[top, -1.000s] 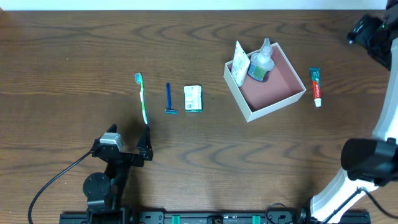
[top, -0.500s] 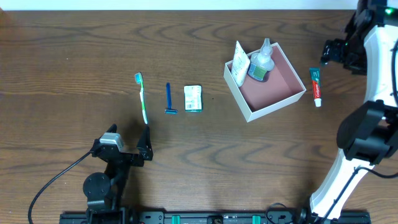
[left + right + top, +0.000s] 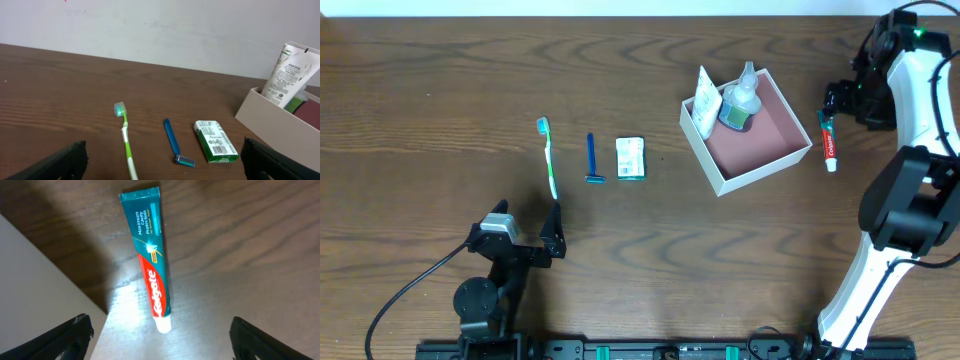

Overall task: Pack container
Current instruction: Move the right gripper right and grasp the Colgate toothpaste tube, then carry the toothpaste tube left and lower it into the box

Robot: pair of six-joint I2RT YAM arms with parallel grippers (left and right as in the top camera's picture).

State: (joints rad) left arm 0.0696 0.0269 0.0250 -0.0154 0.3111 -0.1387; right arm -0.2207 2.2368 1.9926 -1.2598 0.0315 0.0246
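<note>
The container (image 3: 762, 166), a white-walled box with a pink inside, holds a white tube (image 3: 706, 102) and a clear bottle (image 3: 740, 100). A Colgate toothpaste tube (image 3: 830, 140) lies just right of it. My right gripper (image 3: 842, 100) is open and empty, hovering over the toothpaste's far end. In the right wrist view the toothpaste (image 3: 150, 265) lies between the spread fingers (image 3: 160, 342), next to the container wall (image 3: 40, 290). My left gripper (image 3: 520, 240) is open and empty at the front left. A toothbrush (image 3: 549, 155), a blue razor (image 3: 591, 158) and a green box (image 3: 631, 158) lie beyond it.
The left wrist view shows the toothbrush (image 3: 125, 137), razor (image 3: 172, 140), green box (image 3: 215, 142) and the container's wall (image 3: 280, 125) with the white tube (image 3: 287, 70) sticking up. A pale wall stands behind the table's far edge.
My right arm has swung in from the far right corner to hover over the toothpaste. The left arm and all the objects have not moved.
</note>
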